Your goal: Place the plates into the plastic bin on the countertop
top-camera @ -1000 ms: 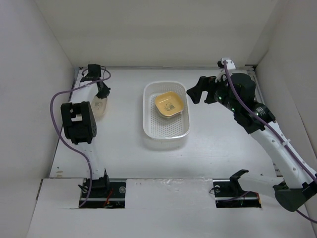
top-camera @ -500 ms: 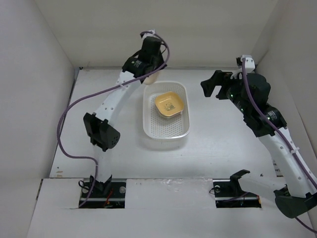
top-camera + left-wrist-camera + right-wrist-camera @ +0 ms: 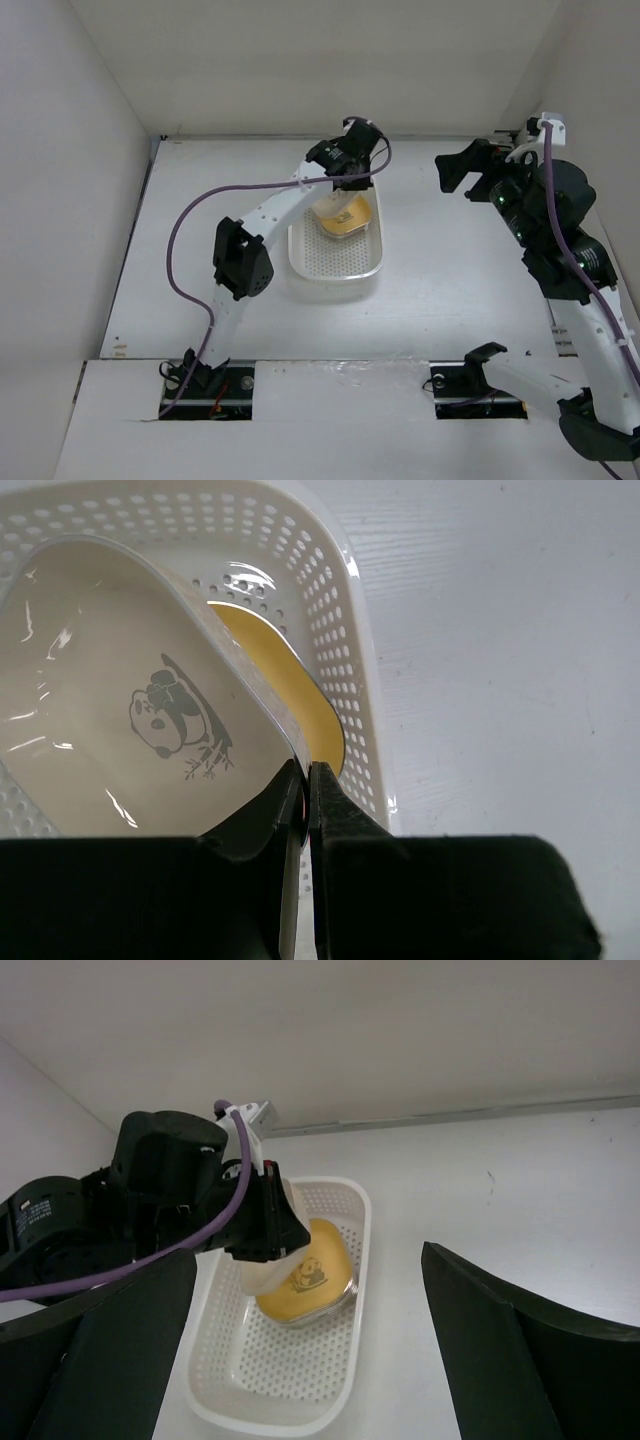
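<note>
Whereas a second ago the left arm was folded over the far-left part of the table, it now stretches diagonally across to the plastic bin. Its left claw hangs over the bin's far half with a cream plate in its grip. The wrist view shows the two fingers pressed together on the plate's rim at one corner — clamped, with only the thin wall between them. The plate bears a small panda picture and is tilted above a yellow plate that already lies on the perforated floor. So the carry looks finished and the step in hand is the release: the cream plate is within the bin's outline but, as far as I can judge, not yet resting flat. The arm's elbow sits low beside the bin's left wall, the forearm rising to a wrist bent downward. The right arm, meanwhile, has drawn back toward the right wall — its right claw is held high, fingers spread wide and empty, well apart from the bin.
</note>
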`<state>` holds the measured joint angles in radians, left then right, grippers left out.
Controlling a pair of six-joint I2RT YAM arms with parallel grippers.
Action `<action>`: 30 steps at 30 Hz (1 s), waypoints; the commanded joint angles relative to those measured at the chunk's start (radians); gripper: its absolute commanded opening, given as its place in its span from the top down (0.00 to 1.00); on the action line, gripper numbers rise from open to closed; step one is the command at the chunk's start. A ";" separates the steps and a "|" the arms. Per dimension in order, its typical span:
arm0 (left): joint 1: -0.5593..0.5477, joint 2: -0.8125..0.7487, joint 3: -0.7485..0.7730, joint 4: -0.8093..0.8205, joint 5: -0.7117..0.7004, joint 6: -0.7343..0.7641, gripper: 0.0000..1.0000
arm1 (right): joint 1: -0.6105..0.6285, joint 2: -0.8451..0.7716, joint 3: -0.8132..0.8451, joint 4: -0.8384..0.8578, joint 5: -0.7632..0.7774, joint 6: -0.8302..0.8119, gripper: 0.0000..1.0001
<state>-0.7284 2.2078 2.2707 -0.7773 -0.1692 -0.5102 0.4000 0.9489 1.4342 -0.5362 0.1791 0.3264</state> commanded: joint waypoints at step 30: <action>-0.056 -0.540 -0.394 0.145 -0.303 -0.067 0.00 | -0.024 0.002 -0.004 -0.066 0.011 0.007 0.00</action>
<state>-0.7994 1.8332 1.9717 -0.6952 -0.3244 -0.5564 0.3805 0.9527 1.4311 -0.5697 0.1741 0.3363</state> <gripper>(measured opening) 0.993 0.998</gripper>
